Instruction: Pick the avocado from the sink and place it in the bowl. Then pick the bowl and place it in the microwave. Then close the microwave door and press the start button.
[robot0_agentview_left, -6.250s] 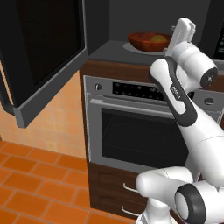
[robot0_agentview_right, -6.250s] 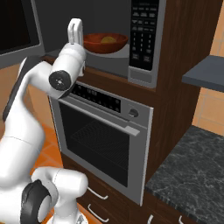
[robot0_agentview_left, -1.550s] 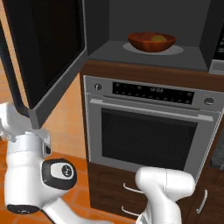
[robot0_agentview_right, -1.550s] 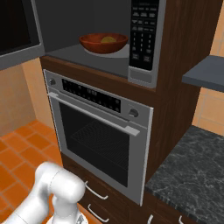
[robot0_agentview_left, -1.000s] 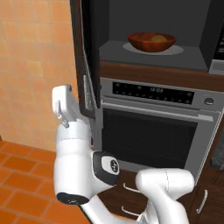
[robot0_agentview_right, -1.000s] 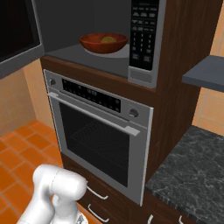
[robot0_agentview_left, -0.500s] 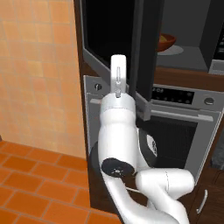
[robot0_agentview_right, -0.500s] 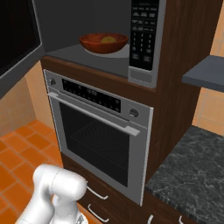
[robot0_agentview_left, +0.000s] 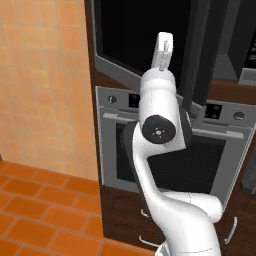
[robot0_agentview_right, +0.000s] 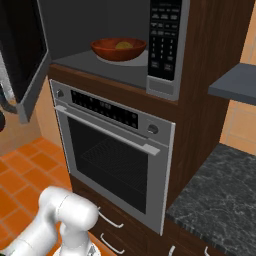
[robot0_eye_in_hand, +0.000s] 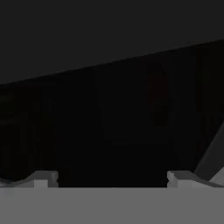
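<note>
Left base view — the white arm is rising from the lower right, its pincer pointing upward against the black glass of the microwave door. The door is standing part-way swung, its grey frame edge slanting down to the right above the steel oven. An orange tiled wall is standing at the left, and an orange tiled floor is lying below it.

Right base view — the microwave is showing its open cavity, with the keypad panel at the right. The bowl is sitting on the cavity floor, and the avocado is lying inside it as a yellow-green lump. The microwave door is hanging at the far left, angled toward the cavity. The steel oven is sitting directly beneath, and a dark speckled bench is lying at the lower right.

Hand view — the two finger tips are standing wide apart at the bottom, holding nothing between them. Dark door glass is lying close ahead of them.
</note>
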